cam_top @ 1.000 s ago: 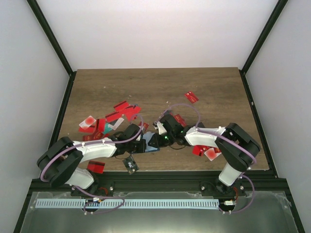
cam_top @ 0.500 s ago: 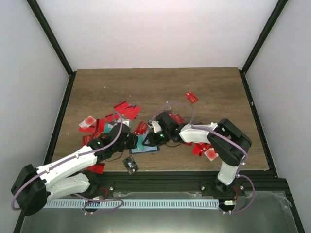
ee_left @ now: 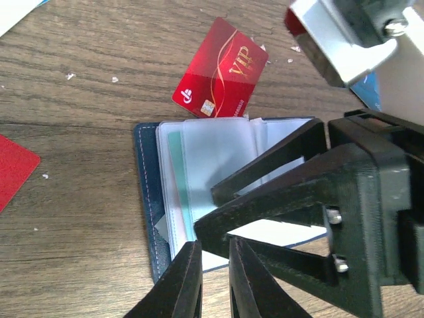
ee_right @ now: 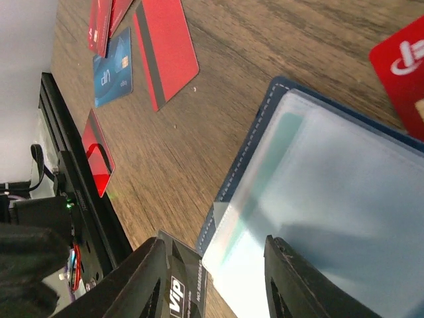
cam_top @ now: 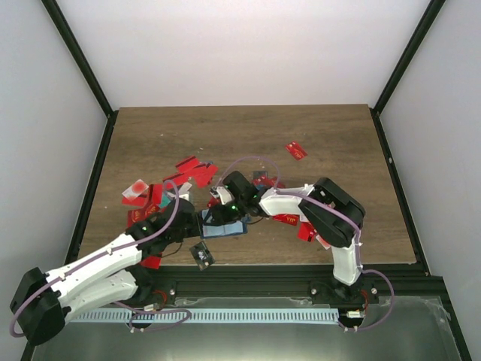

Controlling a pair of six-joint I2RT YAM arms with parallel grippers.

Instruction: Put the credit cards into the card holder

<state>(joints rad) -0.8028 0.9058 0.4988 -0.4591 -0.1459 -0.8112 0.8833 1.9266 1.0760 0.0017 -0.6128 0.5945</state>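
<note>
Left jaws: left gripper (ee_left: 212, 265) nearly closed at the card holder (ee_left: 147, 199) edge; pinching or not, cannot tell
Centre: holder open, sleeves (ee_left: 212, 152) up, between both grippers
Right jaws: right gripper (ee_right: 213, 255) spread, straddling a sleeve, moving above it
Cards: credit cards (cam_top: 192, 169) lie scattered around it
</note>
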